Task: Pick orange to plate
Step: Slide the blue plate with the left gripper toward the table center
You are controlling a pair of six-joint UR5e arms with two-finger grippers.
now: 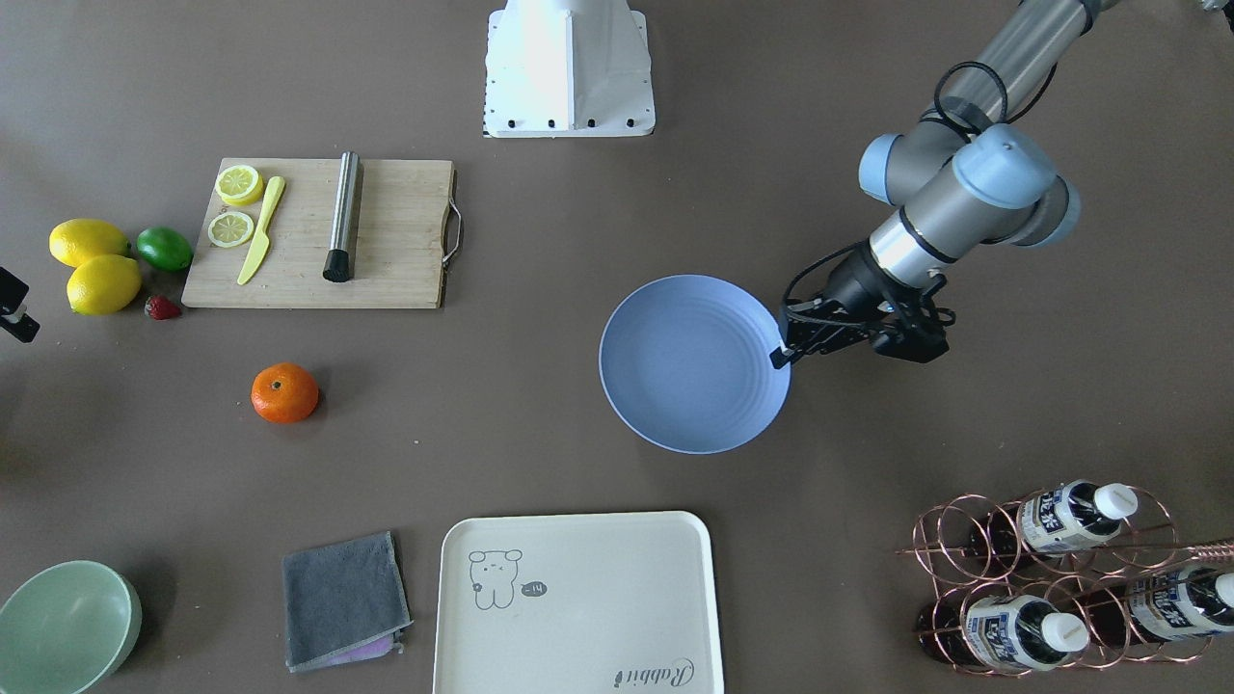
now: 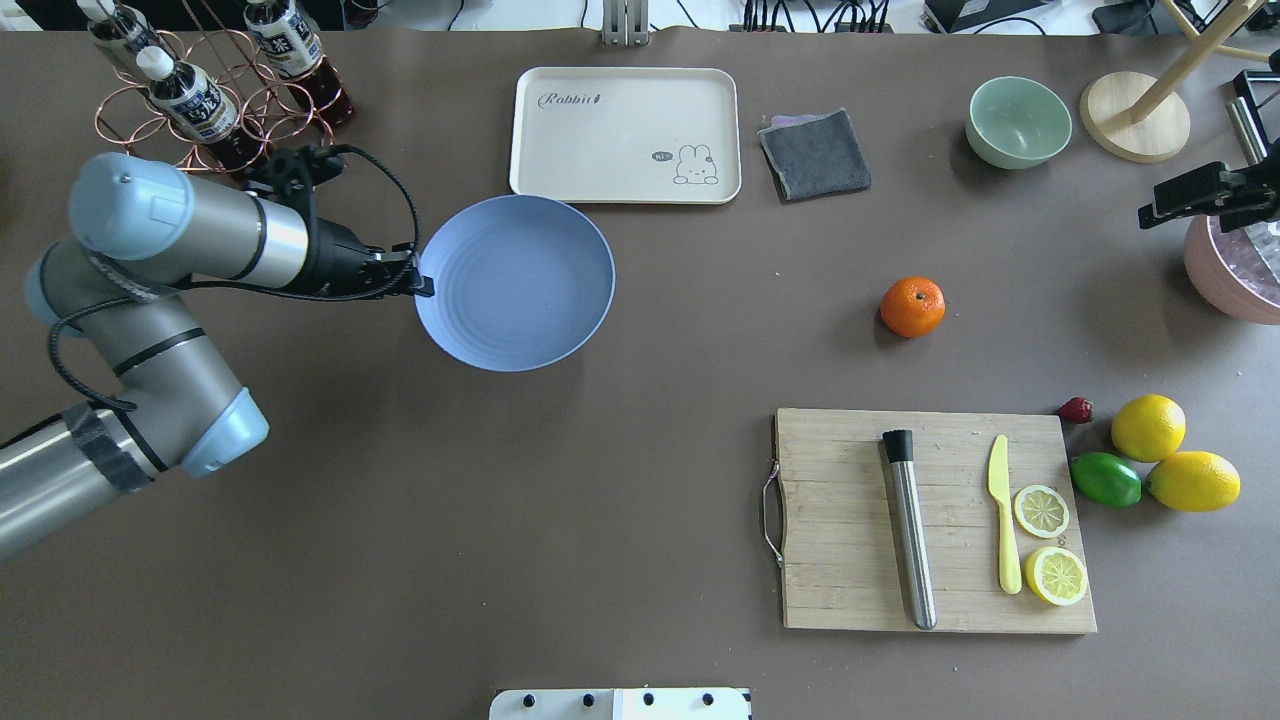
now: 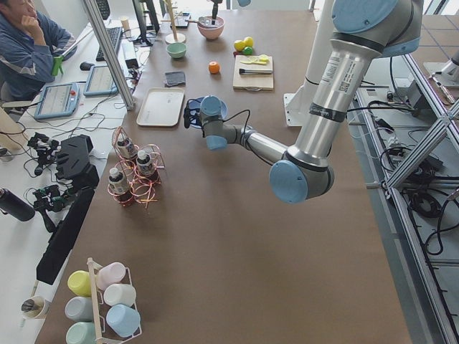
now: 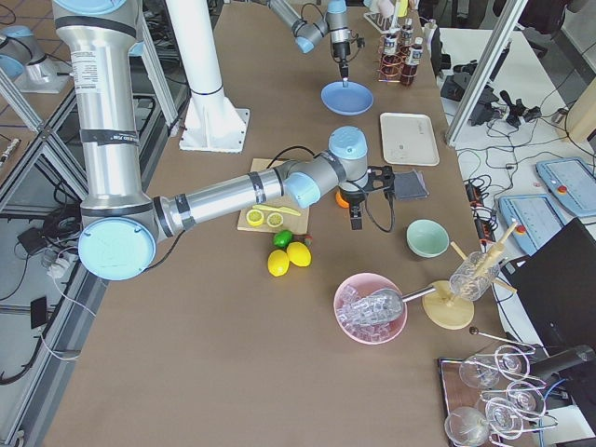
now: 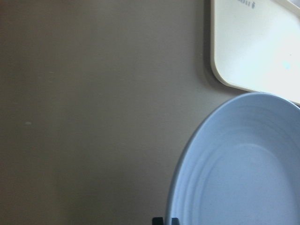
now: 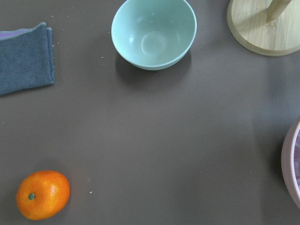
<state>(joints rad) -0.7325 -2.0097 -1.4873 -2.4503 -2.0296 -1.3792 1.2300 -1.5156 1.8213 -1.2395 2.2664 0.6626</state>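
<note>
One orange [image 1: 284, 392], one plate [image 1: 692, 363] held up above the matte brown surface [image 1: 540, 434].
Round, dimpled fruit lies loose. The left gripper [image 1: 779, 358] has its jaws pinched narrow on the shallow, ringed blue plate's rim. The right gripper [image 2: 1150, 214]: jaws wide open.

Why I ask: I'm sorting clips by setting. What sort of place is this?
Probably a robotics lab staged as a kitchen counter: an operator sits at screens beside the table, aluminium framing stands alongside, and a cutting board with lemon slices lies on it.
</note>
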